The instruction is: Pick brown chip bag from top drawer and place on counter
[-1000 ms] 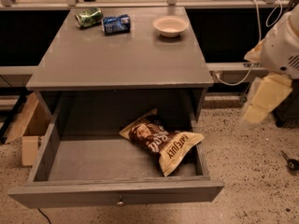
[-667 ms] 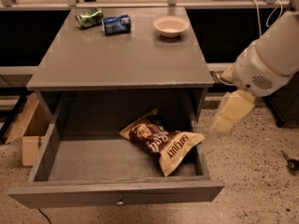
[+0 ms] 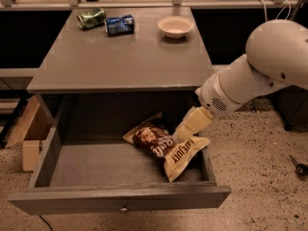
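The brown chip bag (image 3: 160,147) lies in the open top drawer (image 3: 120,199), at its right side, with a tan end pointing to the front right. My gripper (image 3: 183,134) hangs from the white arm that comes in from the right. It is above the open drawer, over the bag's upper right edge. The counter (image 3: 125,57) is the grey top of the cabinet, above the drawer.
A crushed green can (image 3: 91,17), a crushed blue can (image 3: 120,24) and a small white bowl (image 3: 175,26) stand at the counter's back edge. A cardboard box (image 3: 28,134) is on the floor to the left. A small dark object (image 3: 299,167) lies on the floor at right.
The arm has swung in from the right and gone down. The gripper moved from beside the cabinet to over the drawer, near the chip bag. The bag has not moved.
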{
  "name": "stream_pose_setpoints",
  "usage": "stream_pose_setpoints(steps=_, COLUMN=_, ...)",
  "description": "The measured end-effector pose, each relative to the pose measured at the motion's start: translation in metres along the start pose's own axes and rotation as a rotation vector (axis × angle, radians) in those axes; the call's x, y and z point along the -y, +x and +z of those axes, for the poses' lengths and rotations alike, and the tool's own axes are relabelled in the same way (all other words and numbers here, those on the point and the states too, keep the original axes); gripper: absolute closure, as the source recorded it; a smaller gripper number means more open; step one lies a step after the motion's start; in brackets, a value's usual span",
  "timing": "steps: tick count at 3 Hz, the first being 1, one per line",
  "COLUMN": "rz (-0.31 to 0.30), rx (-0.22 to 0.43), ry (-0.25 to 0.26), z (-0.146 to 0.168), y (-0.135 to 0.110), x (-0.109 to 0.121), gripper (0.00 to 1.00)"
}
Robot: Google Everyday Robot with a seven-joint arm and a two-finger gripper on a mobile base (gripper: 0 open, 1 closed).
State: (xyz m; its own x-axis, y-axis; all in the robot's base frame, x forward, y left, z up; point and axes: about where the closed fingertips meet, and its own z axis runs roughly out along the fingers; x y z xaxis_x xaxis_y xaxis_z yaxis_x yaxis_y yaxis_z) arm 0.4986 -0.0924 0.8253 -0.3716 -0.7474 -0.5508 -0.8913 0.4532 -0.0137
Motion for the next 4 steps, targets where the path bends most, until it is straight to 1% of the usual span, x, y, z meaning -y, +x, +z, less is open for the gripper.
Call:
stream_pose_setpoints(steps=1, rz=-0.006, rx=-0.015, ry=-0.006, z=0.010, y=0.001, x=-0.002, gripper=0.00)
stream_pose_setpoints(steps=2, rz=-0.029, rx=-0.071, ry=-0.002, z=0.054, y=0.001, x=-0.009, gripper=0.00)
stream_pose_setpoints(steps=3, rz=-0.038, rx=-0.111, ry=0.033, z=0.093, y=0.005, x=-0.006, gripper=0.00)
stream_pose_setpoints(steps=4, rz=-0.029, rx=-0.110, ry=0.063, z=0.121, y=0.012, x=0.003, gripper=0.00)
